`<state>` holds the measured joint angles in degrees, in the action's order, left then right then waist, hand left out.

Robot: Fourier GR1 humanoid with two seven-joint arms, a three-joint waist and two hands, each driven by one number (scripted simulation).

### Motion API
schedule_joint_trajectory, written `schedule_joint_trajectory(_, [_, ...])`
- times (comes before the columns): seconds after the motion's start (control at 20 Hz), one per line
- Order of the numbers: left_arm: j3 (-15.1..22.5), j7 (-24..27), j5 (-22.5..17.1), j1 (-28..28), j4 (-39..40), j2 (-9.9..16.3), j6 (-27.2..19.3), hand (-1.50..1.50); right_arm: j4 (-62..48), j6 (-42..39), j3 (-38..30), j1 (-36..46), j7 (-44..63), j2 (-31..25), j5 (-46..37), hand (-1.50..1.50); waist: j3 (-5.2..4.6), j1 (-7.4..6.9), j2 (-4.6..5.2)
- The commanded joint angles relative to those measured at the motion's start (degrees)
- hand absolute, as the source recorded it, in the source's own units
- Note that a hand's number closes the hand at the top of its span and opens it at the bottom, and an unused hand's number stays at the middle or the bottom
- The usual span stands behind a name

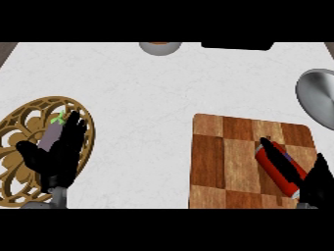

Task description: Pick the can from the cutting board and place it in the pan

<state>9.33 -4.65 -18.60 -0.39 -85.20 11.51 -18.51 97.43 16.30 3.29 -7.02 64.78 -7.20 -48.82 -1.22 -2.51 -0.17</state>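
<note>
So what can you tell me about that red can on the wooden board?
The can is red with what looks like a silvery end at its lower right. It lies on its side, slanted from upper left to lower right, on the right part of the checkered wooden cutting board. The right hand is curled round it, one black finger lying along its top and partly hiding it. Any label is too small to read.
</note>
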Motion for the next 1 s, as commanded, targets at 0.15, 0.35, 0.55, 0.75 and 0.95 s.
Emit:
schedule_joint_trajectory(0.15, [1.3, -1.0, 0.1, 4.4, 1.9, -0.6, 0.3, 0.0, 1.7, -17.2, 3.0, 10.4, 19.1, 3.4, -1.3, -1.5, 0.95, 0.46, 0.32])
schedule_joint_trajectory(0.35, [-0.2, -3.9, -0.8, 3.5, -0.4, 0.0, -0.5, 0.0, 0.8, -17.5, 2.3, 14.1, 20.4, 5.2, -6.4, -1.5, 1.12, 1.53, 0.16])
schedule_joint_trajectory(0.55, [0.1, -0.4, -0.3, 4.0, 3.0, -1.6, 0.6, 0.0, 0.9, -21.0, 0.4, 17.6, 20.4, 7.1, -8.8, -1.5, 1.08, 2.33, 0.15])
schedule_joint_trajectory(0.75, [0.0, 1.7, -0.3, 5.4, 4.8, -2.3, 1.7, 0.0, -5.1, -19.1, -2.4, 21.4, 18.6, 7.2, -10.5, -1.5, 1.12, 1.77, 0.41])
schedule_joint_trajectory(0.95, [-0.3, -1.1, 0.1, 4.5, 1.7, -1.2, 0.7, 0.0, -5.9, -19.8, -2.2, 18.3, 18.3, 7.2, -9.9, -1.5, 1.19, 1.97, 0.27])
